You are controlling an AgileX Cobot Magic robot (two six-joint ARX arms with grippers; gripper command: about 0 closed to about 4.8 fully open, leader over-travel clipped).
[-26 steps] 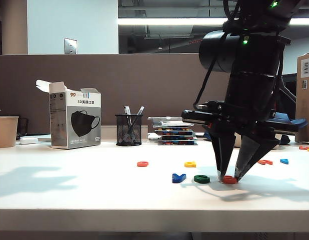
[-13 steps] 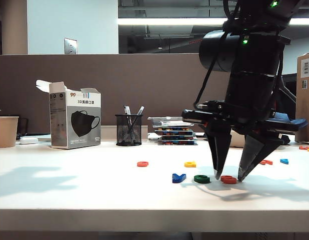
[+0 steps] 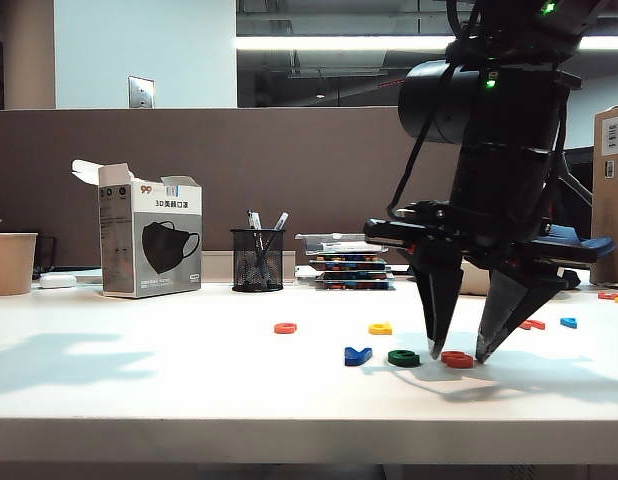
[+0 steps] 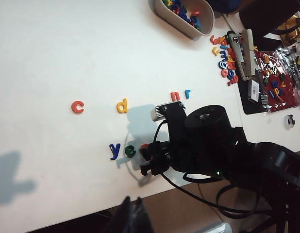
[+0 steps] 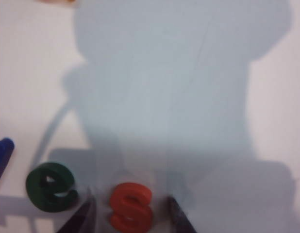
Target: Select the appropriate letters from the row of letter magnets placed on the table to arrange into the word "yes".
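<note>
Now we saw our right gripper (image 3: 456, 352) low over the worktop (image 3: 189, 390), jaws open and astride the red "s" (image 3: 456, 359) without gripping it. That letter lay flat just beside the green "e" (image 3: 403, 357), with the blue "y" (image 3: 357, 355) beyond. Our left gripper (image 4: 133, 216) hung well apart; its jaws were shut on nothing.

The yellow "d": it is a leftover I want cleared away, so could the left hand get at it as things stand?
Probably yes: the yellow "d" lies alone on bare table, and the open right hand straddles the red "s", nearer the front edge.
</note>
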